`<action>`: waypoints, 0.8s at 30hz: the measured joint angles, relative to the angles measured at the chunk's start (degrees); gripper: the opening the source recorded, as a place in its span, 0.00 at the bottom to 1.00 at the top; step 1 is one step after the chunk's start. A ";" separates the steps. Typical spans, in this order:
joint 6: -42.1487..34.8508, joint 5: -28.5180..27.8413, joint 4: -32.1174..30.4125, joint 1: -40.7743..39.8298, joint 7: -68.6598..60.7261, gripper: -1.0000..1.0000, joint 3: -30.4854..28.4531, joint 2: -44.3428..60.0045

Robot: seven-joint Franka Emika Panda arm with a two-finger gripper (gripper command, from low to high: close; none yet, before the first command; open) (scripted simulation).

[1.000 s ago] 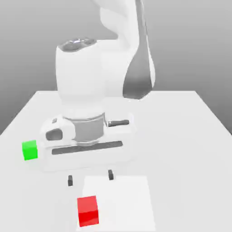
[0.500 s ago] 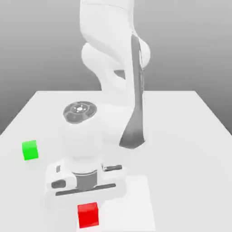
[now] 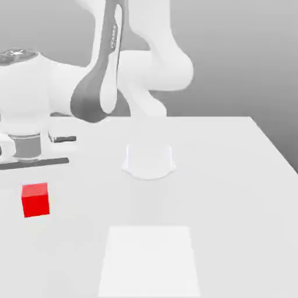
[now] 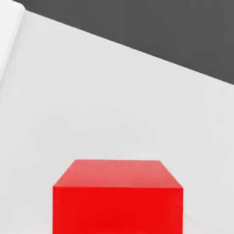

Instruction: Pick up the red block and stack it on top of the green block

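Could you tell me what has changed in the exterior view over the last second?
The hand came down over the red block at the near edge, shut on it, and swung it across to the exterior view's left, where it now hangs under the hand. That is where the green block stood earlier; the red one now covers that place. The table and its pale square patch stayed as they were.

No readable text, label or number appears anywhere but the name FRANKA on the arm's dark grey panel.

- We see the red block (image 3: 35,199) (image 4: 118,197) in plain bright red.
- We see the table (image 3: 221,174) in pale white-grey.
- We see the arm (image 3: 110,64) white with dark grey panels.
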 joint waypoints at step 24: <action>13.07 12.20 -10.37 -3.97 -49.80 0.00 -18.39 4.88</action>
